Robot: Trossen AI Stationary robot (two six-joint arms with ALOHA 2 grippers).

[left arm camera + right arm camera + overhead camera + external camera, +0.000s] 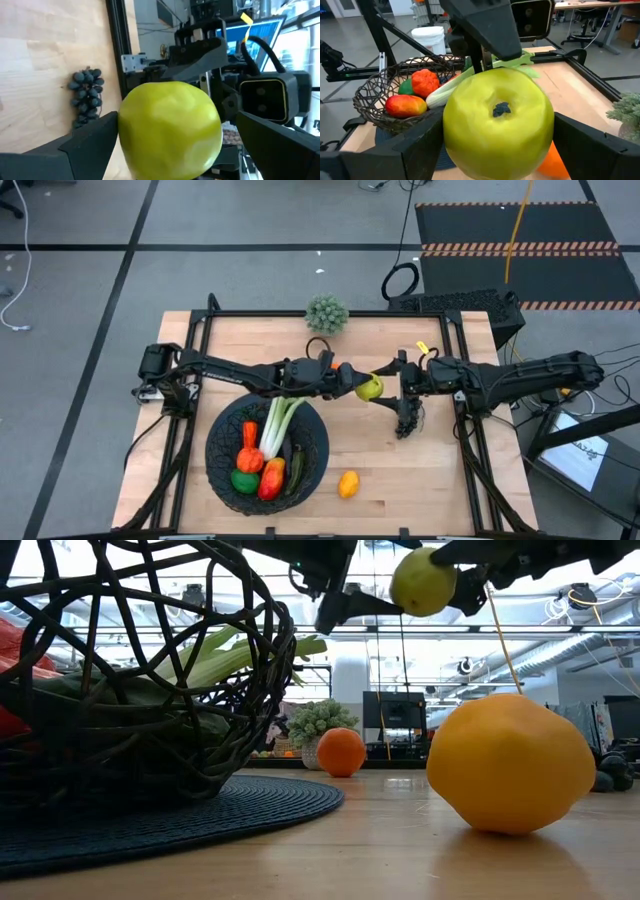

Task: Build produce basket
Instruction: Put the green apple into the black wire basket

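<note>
Basket [318, 448], we count seven produce inside; one lemon [348, 484] at its four o'clock, grapes [407, 420] at two; right gripper [378, 388] clasps the apple [369, 388], left gripper [357, 383] spread wide around it.

Noted a pale wooden table [440, 470] beneath the jaws. Found a spiky grey-green plant [327, 313] at its far edge, well beyond the jaws and a little to their left. Saw a dark round mat [250, 805] lying flat on the wood, below and left of the jaws. Spotted a black floor mat [520, 225] with orange-striped edges far past the jaws on the right, crossed by a yellow cable [517, 230]. Made out a white bucket [427, 37] off the table, well out to the jaws' left.
</note>
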